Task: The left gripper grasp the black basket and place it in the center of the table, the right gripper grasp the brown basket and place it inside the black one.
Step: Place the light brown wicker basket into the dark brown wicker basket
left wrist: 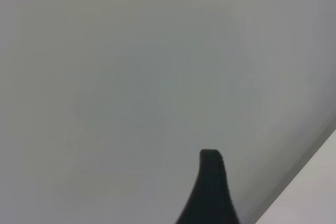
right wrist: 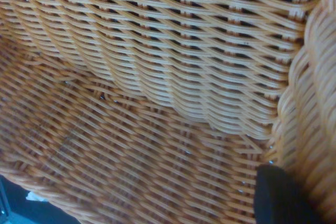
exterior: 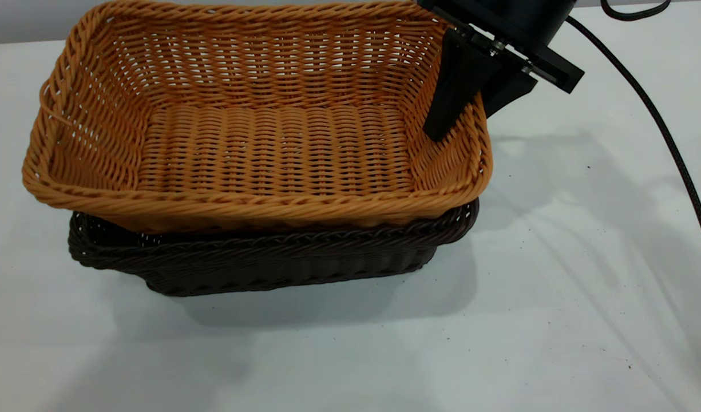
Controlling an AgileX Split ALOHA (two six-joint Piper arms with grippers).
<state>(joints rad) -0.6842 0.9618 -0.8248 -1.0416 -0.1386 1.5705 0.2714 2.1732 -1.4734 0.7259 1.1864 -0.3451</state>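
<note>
Two woven baskets are in view: one brown basket (exterior: 253, 123) and one black basket (exterior: 258, 263), the brown one held above the black one, and the black one rests on the single table (exterior: 556, 297). One gripper shows in the exterior view, the right gripper (exterior: 473, 94), with two pointed fingers, one inside the brown basket's wall and one outside it; one black cable (exterior: 670, 143) trails across the table beside it. The left wrist view shows one dark fingertip (left wrist: 211, 192) of the left gripper, and the right wrist view one more (right wrist: 278, 195)
</note>
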